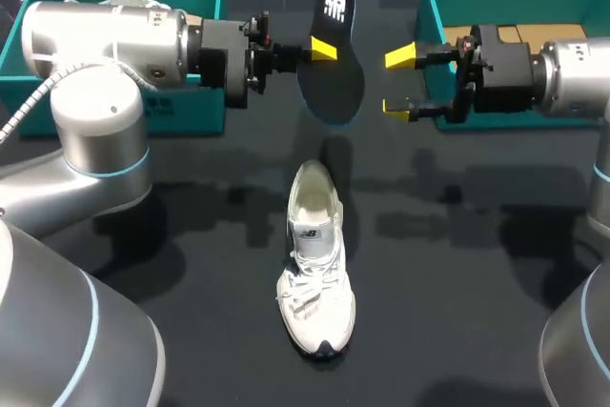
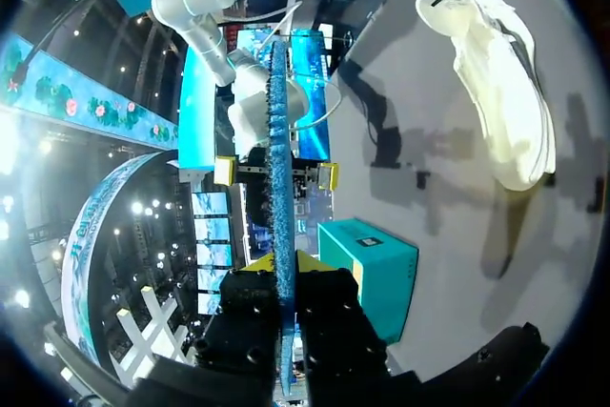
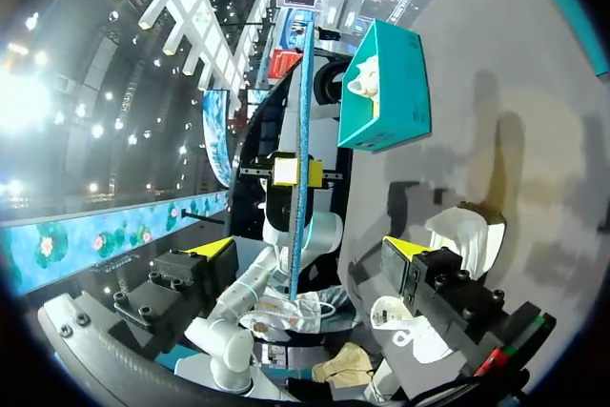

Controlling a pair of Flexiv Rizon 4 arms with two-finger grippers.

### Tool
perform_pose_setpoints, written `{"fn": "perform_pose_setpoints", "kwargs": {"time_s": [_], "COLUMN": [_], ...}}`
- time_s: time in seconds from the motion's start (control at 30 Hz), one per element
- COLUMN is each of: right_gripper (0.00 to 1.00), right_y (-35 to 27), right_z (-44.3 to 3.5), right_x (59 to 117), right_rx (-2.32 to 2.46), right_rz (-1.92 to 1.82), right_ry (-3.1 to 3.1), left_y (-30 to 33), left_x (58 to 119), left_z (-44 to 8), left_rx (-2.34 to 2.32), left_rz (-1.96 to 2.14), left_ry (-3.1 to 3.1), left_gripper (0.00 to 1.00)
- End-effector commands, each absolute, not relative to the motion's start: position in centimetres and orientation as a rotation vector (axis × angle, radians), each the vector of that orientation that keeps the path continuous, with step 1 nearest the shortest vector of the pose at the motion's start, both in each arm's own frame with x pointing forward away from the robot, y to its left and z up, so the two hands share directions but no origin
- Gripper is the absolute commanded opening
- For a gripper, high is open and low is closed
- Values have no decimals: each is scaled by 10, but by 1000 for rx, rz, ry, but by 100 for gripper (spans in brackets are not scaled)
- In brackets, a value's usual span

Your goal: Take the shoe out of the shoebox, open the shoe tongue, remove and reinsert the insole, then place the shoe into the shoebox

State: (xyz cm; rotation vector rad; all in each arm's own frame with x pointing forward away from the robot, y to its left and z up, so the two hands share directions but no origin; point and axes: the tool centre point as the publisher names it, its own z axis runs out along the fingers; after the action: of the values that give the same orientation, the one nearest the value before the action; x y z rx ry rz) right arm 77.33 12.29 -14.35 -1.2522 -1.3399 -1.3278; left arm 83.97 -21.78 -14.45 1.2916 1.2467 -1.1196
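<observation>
Left gripper clamps insole above desk's far edge; right gripper gapes wide alongside, shoe well apart mid-desk.

Silver-grey arms, blue joint rings, braided grey cable — left claw and right claw black, yellow-tipped

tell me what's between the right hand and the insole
Nothing: in the head view only a bare gap separates the open right hand from the insole, which the left hand grips.
</observation>
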Motion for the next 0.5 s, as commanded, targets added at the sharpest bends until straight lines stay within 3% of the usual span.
{"fn": "perform_pose_setpoints", "kwargs": {"time_s": [0.03, 0.43, 0.5], "right_gripper": [100, 66, 51], "right_y": [134, 151, 154], "right_z": [-143, -147, -147], "right_x": [780, 790, 791], "right_rx": [-1251, -1221, -1215], "right_rz": [-1327, -1329, -1329], "right_ry": [-1347, -1376, -1379], "left_y": [-223, -232, -233], "left_x": [840, 839, 839], "left_z": [-147, -147, -147], "left_rx": [1272, 1251, 1251], "left_rz": [-1111, -1103, -1103], "left_ry": [1242, 1231, 1229], "left_gripper": [0, 0, 0]}}
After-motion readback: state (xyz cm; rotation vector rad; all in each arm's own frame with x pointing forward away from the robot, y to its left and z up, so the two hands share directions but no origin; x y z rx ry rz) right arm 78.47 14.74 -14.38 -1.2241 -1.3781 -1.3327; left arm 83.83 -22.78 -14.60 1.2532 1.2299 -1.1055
